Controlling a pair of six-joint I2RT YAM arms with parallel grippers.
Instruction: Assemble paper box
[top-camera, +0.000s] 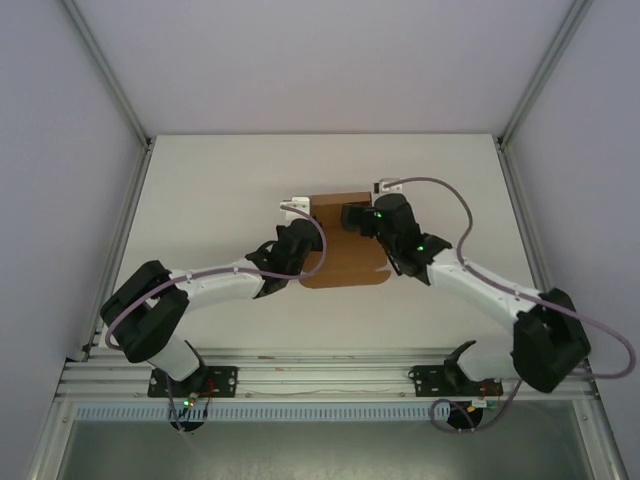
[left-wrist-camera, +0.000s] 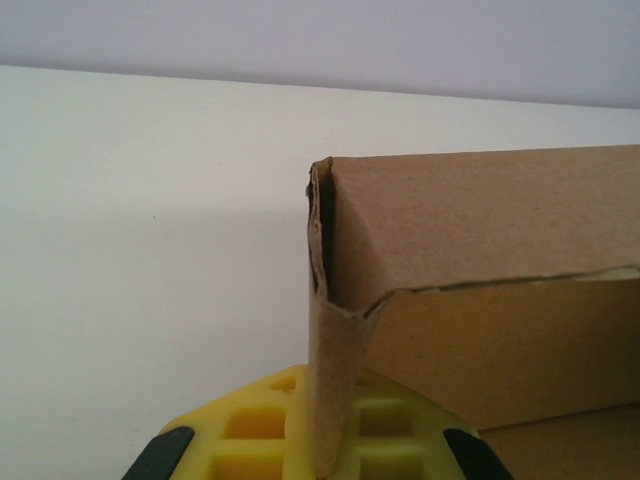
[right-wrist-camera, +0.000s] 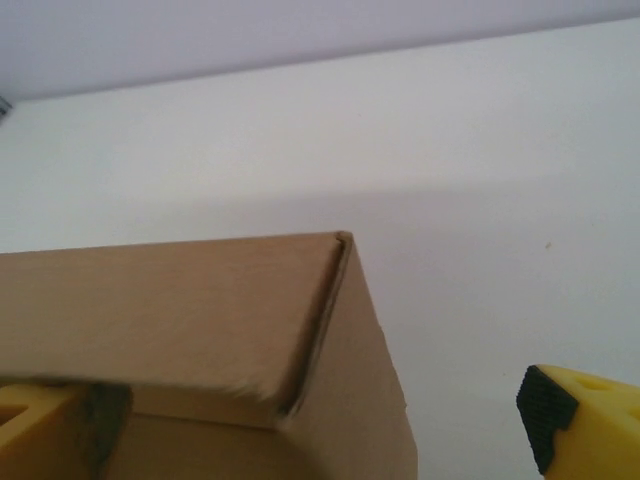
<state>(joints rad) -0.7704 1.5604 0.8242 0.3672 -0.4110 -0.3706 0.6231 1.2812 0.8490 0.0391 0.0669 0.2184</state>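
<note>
The paper box (top-camera: 347, 256) is a brown cardboard piece, partly folded up, lying mid-table between both arms. From the left, my left gripper (top-camera: 304, 241) meets its left edge. In the left wrist view the box's upright side wall (left-wrist-camera: 335, 380) stands pinched between the yellow fingers (left-wrist-camera: 250, 435), so this gripper (left-wrist-camera: 335, 445) is shut on it. My right gripper (top-camera: 352, 217) is over the box's far right corner. Seen from the right wrist, it (right-wrist-camera: 310, 425) stands open astride the corner wall (right-wrist-camera: 360, 390): one finger (right-wrist-camera: 45, 420) is inside the box and the other (right-wrist-camera: 585, 415) is well outside.
The white table (top-camera: 220, 180) is bordered by grey enclosure walls and slanted aluminium posts (top-camera: 110, 70) at the back corners. An aluminium rail (top-camera: 320, 375) carrying both arm bases runs along the near edge. Purple cables loop off each arm.
</note>
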